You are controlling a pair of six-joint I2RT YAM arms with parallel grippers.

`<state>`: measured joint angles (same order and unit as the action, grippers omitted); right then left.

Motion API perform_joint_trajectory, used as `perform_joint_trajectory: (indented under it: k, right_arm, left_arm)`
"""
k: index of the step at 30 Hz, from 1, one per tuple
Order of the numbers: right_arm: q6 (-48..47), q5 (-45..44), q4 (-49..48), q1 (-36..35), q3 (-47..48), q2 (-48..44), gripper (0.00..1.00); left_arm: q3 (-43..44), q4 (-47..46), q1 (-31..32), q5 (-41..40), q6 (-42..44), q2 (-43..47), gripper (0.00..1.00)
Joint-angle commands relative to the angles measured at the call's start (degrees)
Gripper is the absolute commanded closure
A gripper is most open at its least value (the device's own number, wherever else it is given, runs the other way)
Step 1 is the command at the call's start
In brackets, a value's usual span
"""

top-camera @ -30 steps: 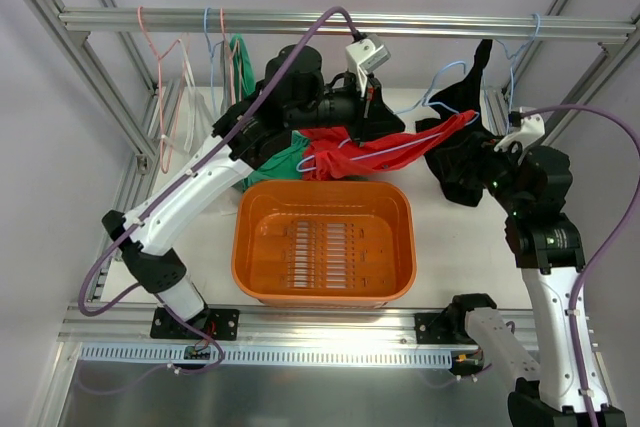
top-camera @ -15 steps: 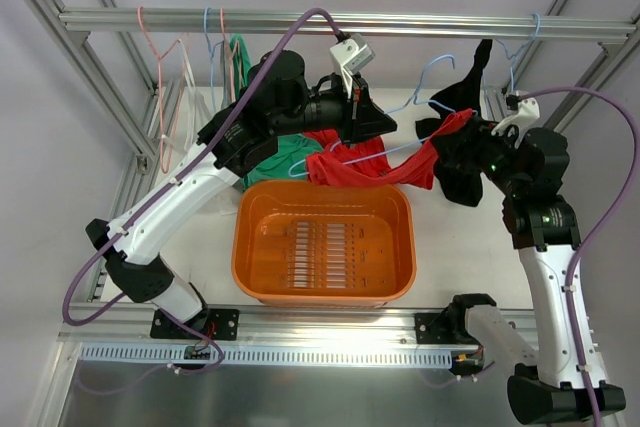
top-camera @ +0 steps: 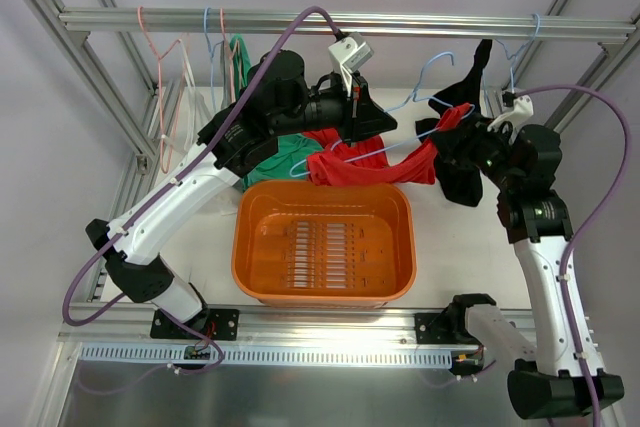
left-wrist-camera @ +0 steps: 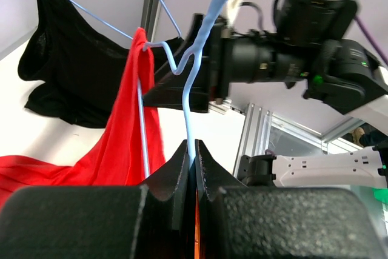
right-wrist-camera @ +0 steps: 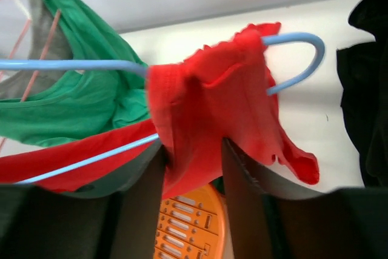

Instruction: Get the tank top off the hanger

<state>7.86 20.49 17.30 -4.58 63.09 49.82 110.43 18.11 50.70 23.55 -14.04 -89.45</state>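
Aloft, left end effector (left-wrist-camera: 193, 148) clamps blue hanger (left-wrist-camera: 190, 89); right end effector (right-wrist-camera: 193, 150) straddles red tank top (right-wrist-camera: 209, 98), grip unclear.

No legible text, label, brand, number or sign in any view.
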Motion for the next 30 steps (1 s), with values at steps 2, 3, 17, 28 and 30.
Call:
perform_joint_trajectory:
  k: [2,3,17,28,30]
  right_arm:
    - [-1.1,-2.9,-2.1,0.3,3.2,2.1,0.62]
    - [-1.2,-3.3,-1.8,0.3,3.2,2.3,0.67]
    - [-4.1,-22.1,7.0,3.6,13.4,5.1,1.00]
    - [-5.2,-17.7,12.8,7.9,30.6,17.8,1.00]
    - [-5.2,-17.1,12.9,8.4,31.2,18.2,1.00]
  left_arm:
    - [2.1,-5.2,0.6,1.7,-1.0,0.9,1.00]
    - [2.0,-5.3,0.6,1.6,-0.8,1.0,1.00]
    - [-3.1,-5.1,0.5,-1.3,6.0,4.8,1.00]
    - [-0.1,-5.3,0.5,-2.1,7.4,5.8,1.00]
    - [1.4,-6.2,0.5,-3.6,7.0,4.8,1.00]
